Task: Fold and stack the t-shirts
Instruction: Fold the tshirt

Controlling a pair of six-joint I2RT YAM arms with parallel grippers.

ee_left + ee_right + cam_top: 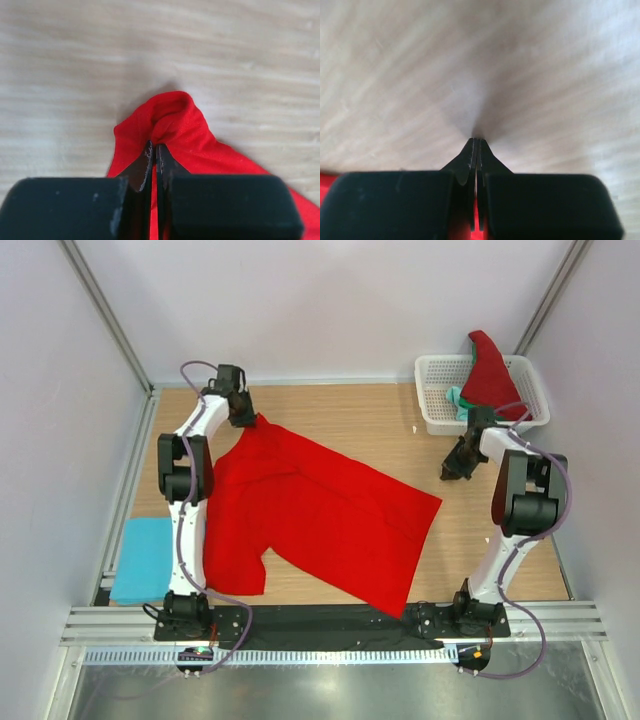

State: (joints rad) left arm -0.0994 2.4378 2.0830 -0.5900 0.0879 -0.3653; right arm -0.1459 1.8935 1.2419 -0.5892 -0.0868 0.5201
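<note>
– Red t-shirt (320,515): where does it lie, and who has it?
– Spread on the table (350,405), long axis slanting from far left to near right. The left gripper (154,147) is clamped on its far-left corner; its wrist view shows a bunched fold of red cloth pinched between the closed fingers.
– And the right gripper (452,468)?
– Closed too, with nothing between the tips. It hangs over bare wood just in front of the basket (430,365), apart from the cloth.
– So which way is its corner?
– The shirt's right-hand corner lies a little nearer the arm bases and slightly left of those fingers. The right arm is clearly the closer one, so I judge that corner to be its target, and the jaws would need to part first.
– Anything unclear?
– The right wrist view is smeared with blur. Red shows at its bottom edge, low behind the fingers, and I cannot tell which part of the shirt that is. The left arm covers part of the shirt's left edge, and the shirts in the basket are heaped.
</note>
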